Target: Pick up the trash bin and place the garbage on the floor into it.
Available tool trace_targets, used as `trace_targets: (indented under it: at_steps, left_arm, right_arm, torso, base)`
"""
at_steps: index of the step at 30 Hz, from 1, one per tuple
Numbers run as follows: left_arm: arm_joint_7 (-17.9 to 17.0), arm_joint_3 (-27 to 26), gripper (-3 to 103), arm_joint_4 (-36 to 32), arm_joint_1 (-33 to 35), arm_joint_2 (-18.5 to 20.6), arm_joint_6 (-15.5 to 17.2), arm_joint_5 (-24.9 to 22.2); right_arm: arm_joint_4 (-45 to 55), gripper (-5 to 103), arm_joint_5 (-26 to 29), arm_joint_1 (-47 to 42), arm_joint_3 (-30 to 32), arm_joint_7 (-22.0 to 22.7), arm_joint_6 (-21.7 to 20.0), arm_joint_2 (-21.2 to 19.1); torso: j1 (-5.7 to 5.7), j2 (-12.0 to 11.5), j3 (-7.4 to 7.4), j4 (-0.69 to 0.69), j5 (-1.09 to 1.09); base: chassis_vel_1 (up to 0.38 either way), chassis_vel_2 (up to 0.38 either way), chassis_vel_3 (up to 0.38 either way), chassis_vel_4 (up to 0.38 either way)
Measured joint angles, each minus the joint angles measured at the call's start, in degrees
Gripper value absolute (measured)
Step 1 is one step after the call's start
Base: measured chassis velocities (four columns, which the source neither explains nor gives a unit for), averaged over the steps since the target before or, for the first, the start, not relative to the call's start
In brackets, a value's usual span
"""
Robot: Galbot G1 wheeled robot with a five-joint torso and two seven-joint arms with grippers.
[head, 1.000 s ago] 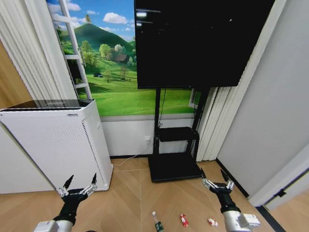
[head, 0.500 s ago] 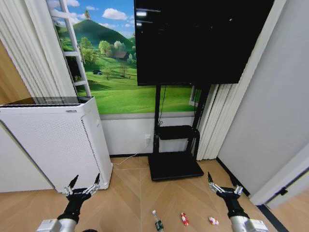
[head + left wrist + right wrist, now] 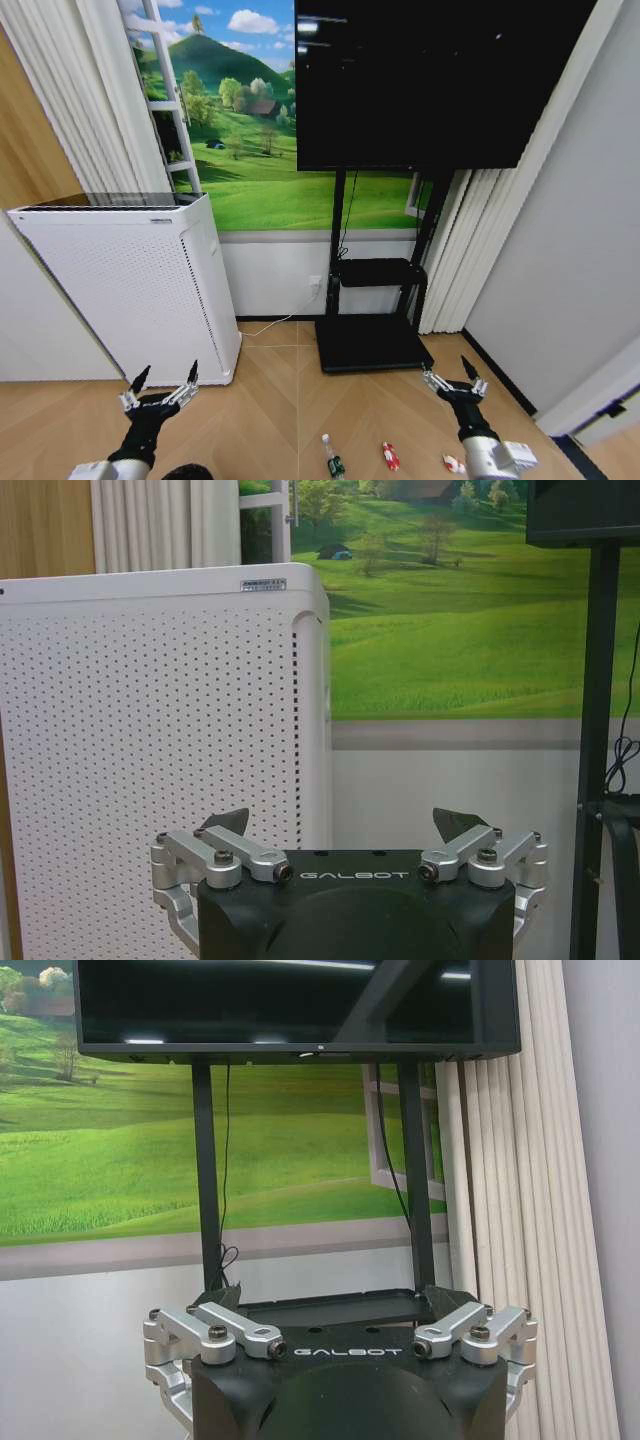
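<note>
View shifted right; both pincers (image 3: 161,381) (image 3: 453,374) agape.

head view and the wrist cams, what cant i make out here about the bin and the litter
- Trash bin: a dark rounded shape at the head view's bottom edge may be it; cut off, so unconfirmed.
- Garbage: bottle, red packet and white-and-red piece on the floor are too small to read; the piece lies close beside the right arm.
- Both wrist views: the left gripper and right gripper, both open, face the wall.
</note>
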Motion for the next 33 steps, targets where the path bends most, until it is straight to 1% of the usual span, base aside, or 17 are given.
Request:
trace_targets:
  at_steps: [3, 8, 13, 15, 18, 21, 24, 27, 28, 33]
  left_arm:
    - [0.29, 0.23, 100, 0.84, -0.35, 0.31, -0.01, 0.5]
    - [0.49, 0.65, 100, 1.18, -0.74, 0.34, -0.06, 1.08]
    - [1.16, 1.03, 100, 1.71, -0.85, 0.87, -0.95, 2.88]
    - [1.42, 1.03, 100, 1.5, -0.46, 1.04, -1.31, 3.28]
    - [1.44, 1.04, 100, 1.35, -0.35, 1.04, -1.36, 3.28]
    - [1.9, 1.36, 100, 1.05, 0.23, 1.04, -1.64, 3.34]
    - [2.17, 1.41, 100, 1.0, 0.33, 1.04, -1.75, 3.39]
    - [2.83, 1.49, 100, 1.04, 0.6, 1.44, -2.53, 4.51]
    - [2.83, 1.49, 100, 1.04, 0.6, 1.44, -2.53, 4.51]
    - [3.04, 1.7, 100, 0.88, 0.75, 1.79, -2.63, 4.93]
  right_arm:
    - [0.64, 100, -0.96, -0.46, 0.2, 0.28, -0.04, 1.08]
    - [1.34, 100, -1.48, -0.76, 0.58, 0.55, -0.72, 1.82]
    - [1.39, 100, -1.67, -0.84, 1.39, 0.58, -0.68, 2.68]
    - [1.2, 100, -1.49, -0.96, 1.49, 0.64, -0.3, 3.09]
    - [1.05, 100, -1.49, -0.95, 1.52, 0.64, -0.13, 3.27]
    - [0.81, 100, -1.67, -0.95, 1.41, 0.62, 0.0, 3.45]
    - [0.61, 100, -1.66, -0.79, 1.4, 0.62, 0.06, 3.62]
    - [0.11, 100, -1.6, -0.7, 1.43, 0.65, 0.15, 3.91]
    - [0.11, 100, -1.6, -0.7, 1.43, 0.65, 0.15, 3.91]
    - [0.06, 100, -1.18, -0.58, 1.56, 0.73, 0.27, 4.37]
  torso:
    - [-0.51, -1.11, -0.6, 0.01, 0.0]
    - [-0.81, -1.84, -1.02, 0.0, 0.0]
    - [-1.23, -2.76, -1.52, 0.0, 0.0]
    - [-1.58, -3.57, -1.97, 0.0, 0.0]
    - [-1.76, -3.99, -2.21, 0.0, 0.0]
    - [-2.25, -5.13, -2.86, 0.0, 0.0]
    - [-2.46, -5.61, -3.14, 0.0, 0.0]
    - [-2.88, -6.61, -3.72, 0.0, 0.0]
    - [-2.88, -6.61, -3.72, 0.0, 0.0]
    - [-3.5, -8.03, -4.52, 0.0, 0.0]
  base:
    - [0.0, 0.0, 0.0, 0.0]
    - [0.0, 0.0, 0.0, 0.0]
    - [0.0, 0.0, 0.0, 0.0]
    - [0.0, 0.0, 0.0, 0.0]
    - [0.0, 0.0, 0.0, 0.0]
    - [0.0, 0.0, 0.0, 0.0]
    - [0.0, 0.0, 0.0, 0.0]
    - [0.0, 0.0, 0.0, 0.0]
    - [0.0, 0.0, 0.0, 0.0]
    - [0.0, 0.0, 0.0, 0.0]
